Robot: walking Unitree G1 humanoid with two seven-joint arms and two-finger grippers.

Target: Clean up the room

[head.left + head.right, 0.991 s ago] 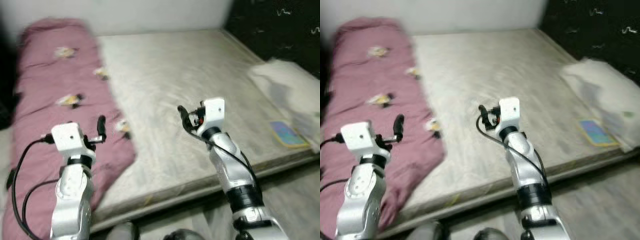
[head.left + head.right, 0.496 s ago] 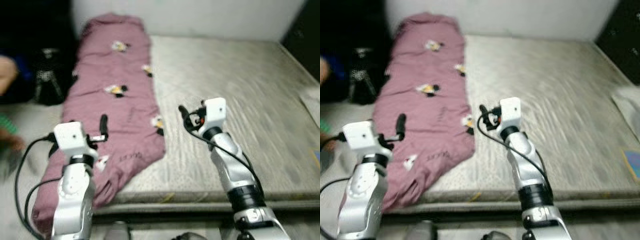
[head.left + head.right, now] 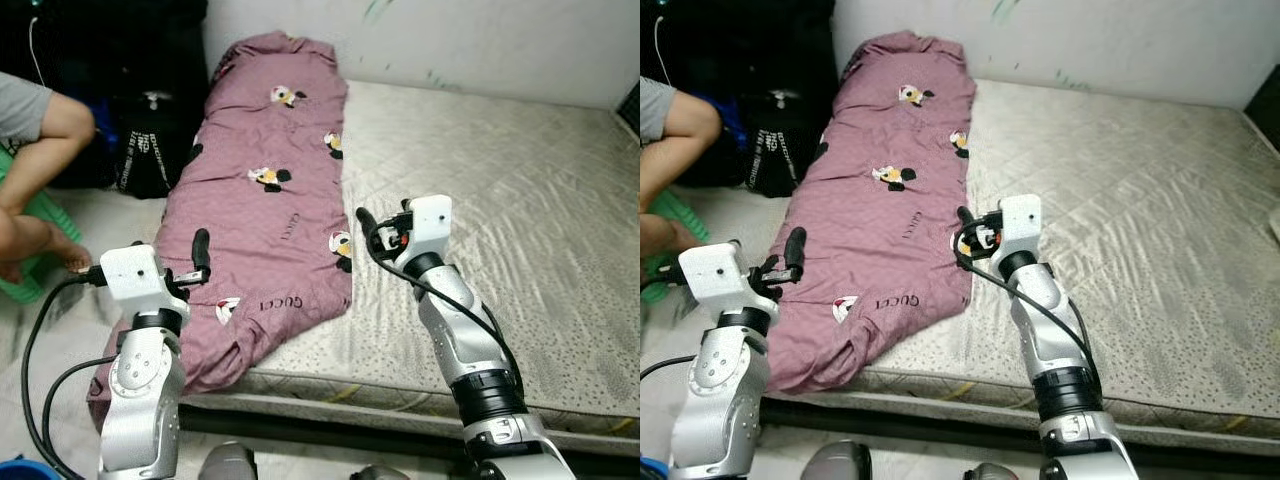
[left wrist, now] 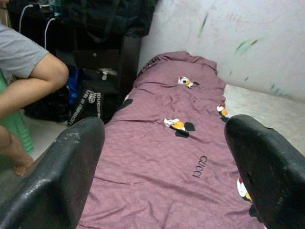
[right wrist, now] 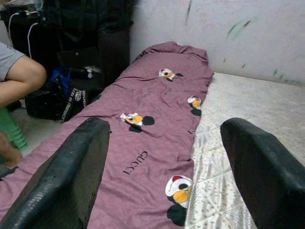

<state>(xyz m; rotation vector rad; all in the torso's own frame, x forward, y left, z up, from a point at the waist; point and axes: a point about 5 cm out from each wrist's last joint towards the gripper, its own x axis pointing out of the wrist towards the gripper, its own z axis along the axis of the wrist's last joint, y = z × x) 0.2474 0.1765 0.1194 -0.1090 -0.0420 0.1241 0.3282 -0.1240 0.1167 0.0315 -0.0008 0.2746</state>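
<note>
A mauve blanket [image 3: 265, 215] with cartoon prints lies lengthwise on the left side of a bare grey mattress [image 3: 520, 230]. Its near end hangs over the mattress's front left corner toward the floor. My left gripper [image 3: 201, 252] is raised in front of me, over the blanket's near left edge and apart from it. In the left wrist view its fingers [image 4: 71, 167] stand wide open with nothing between them. My right gripper [image 3: 365, 228] hovers above the blanket's right edge, open and empty, as its fingers [image 5: 78, 162] show in the right wrist view.
A person [image 3: 35, 125] sits at the far left on a green stool [image 3: 25, 255]. Black bags [image 3: 150, 150] stand on the floor against dark furniture beside the blanket's far end. A white wall [image 3: 480, 40] runs behind the mattress.
The camera has swung left: the pillow and book on the right went out of sight, and the person and bags came in. Both arms hold the same raised pose.
</note>
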